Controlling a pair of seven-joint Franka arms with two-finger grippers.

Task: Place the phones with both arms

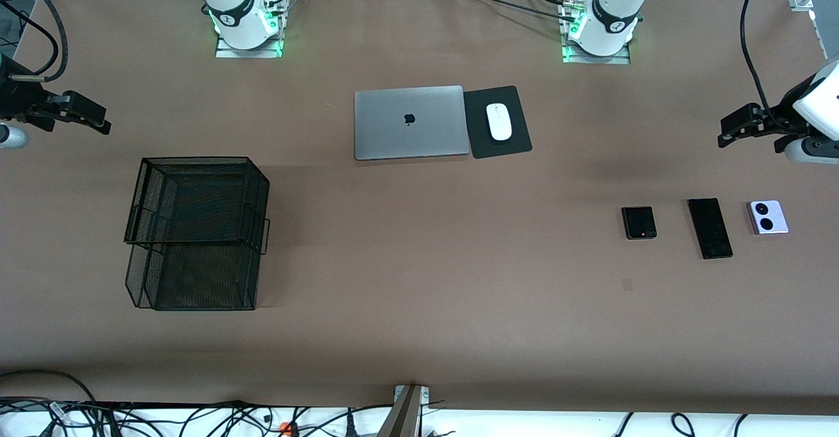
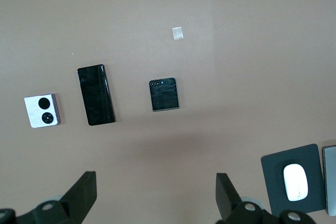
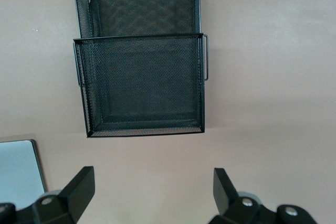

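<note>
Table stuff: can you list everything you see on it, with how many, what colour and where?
phones: three in a row toward the left arm's end; folded black phone, long black phone, lavender-white phone
laptop: one, grey, closed, mid-table near the bases
mouse: one, white, on the mouse pad
mouse pad: one, black, beside the laptop
mesh tray rack: one, black, two tiers, toward the right arm's end
table: one, brown
left gripper: black, jaws open, up over the table near the phones
right gripper: black, jaws open, up over the table near the rack
</note>
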